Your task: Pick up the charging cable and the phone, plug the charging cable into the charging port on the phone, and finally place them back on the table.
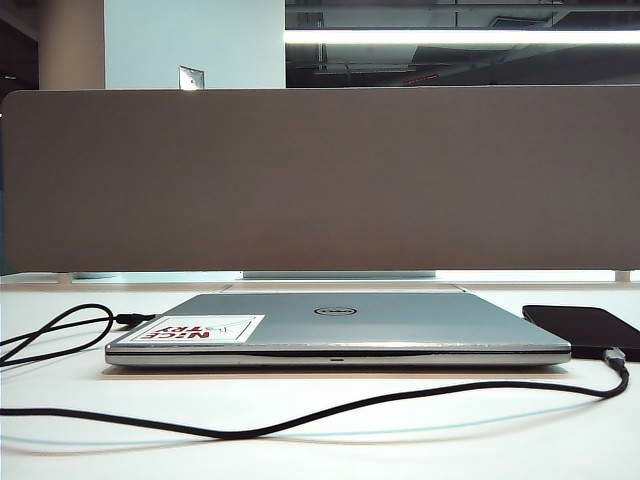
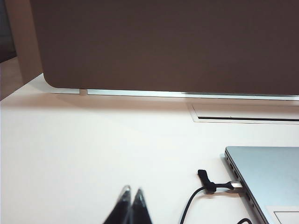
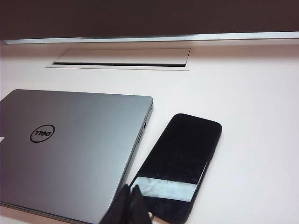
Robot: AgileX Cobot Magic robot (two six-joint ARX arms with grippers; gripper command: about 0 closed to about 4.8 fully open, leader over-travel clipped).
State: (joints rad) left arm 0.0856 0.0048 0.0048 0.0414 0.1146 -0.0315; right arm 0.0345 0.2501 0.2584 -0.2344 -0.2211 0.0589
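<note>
The black phone lies flat on the white table, to the right of the laptop, and also shows in the right wrist view. The charging cable loops at the left, then runs across the front. Its plug rests at the phone's near end; I cannot tell whether it sits in the charging port. The cable's other end is in the laptop's side. My left gripper hangs nearly shut over bare table beside that end. My right gripper is shut, empty, above the phone's near corner.
A closed silver Dell laptop with a red-lettered sticker lies mid-table. A tall grey-brown divider panel stands along the back. A cable hatch is set into the table behind the laptop.
</note>
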